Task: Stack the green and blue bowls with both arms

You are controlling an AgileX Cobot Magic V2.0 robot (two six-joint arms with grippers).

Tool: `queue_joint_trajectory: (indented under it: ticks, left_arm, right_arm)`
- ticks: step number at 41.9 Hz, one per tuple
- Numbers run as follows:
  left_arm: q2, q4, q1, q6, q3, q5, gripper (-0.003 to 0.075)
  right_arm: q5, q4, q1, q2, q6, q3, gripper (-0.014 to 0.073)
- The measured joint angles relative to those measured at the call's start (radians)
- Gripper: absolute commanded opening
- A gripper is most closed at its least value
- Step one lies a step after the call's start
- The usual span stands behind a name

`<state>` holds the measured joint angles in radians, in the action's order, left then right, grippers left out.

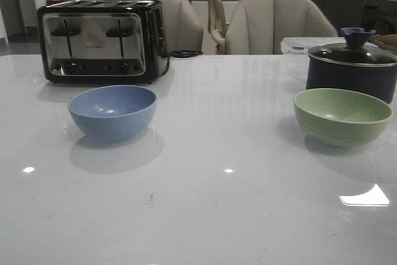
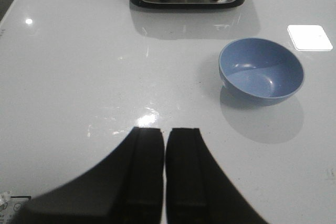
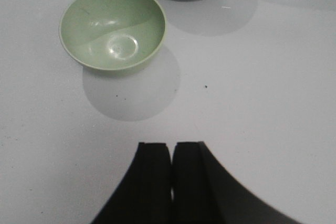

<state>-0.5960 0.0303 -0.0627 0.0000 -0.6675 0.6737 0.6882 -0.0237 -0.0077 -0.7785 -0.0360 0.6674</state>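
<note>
Chrome toaster at the table's far left, lidded navy pot far right.

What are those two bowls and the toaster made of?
Blue bowl and green bowl: matte, opaque, evenly coloured with only soft highlights, probably plastic or a melamine-like composite, though glazed ceramic is possible. Toaster: brushed metal front, likely steel, in a glossy black casing.

I see a bright, clear front view — the table is glossy, with a bright square of glare at right. Soft shadows sit under the blue bowl and the green bowl. Both wrist views are also bright, fairly sharp.
</note>
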Motion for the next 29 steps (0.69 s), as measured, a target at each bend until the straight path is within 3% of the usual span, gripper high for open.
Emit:
queue_joint_trajectory:
  ticks: [3,7,16,29]
  left_arm:
    - [-0.014,0.0,0.0,0.0,0.0,0.0,0.0439]
    - [-0.026,0.0,0.0,0.0,0.0,0.0,0.0501]
    - [-0.038,0.0,0.0,0.0,0.0,0.0,0.0498]
    - [-0.038,0.0,0.0,0.0,0.0,0.0,0.0498]
  right_arm:
    - [-0.019,0.0,0.0,-0.028,0.0,0.0,0.0493]
    - [-0.062,0.0,0.0,-0.07,0.0,0.0,0.0589]
    - [-0.131,0.0,0.0,-0.218,0.0,0.039,0.0589]
    - [-0.099,0.0,0.0,-0.585,0.0,0.281,0.0589]
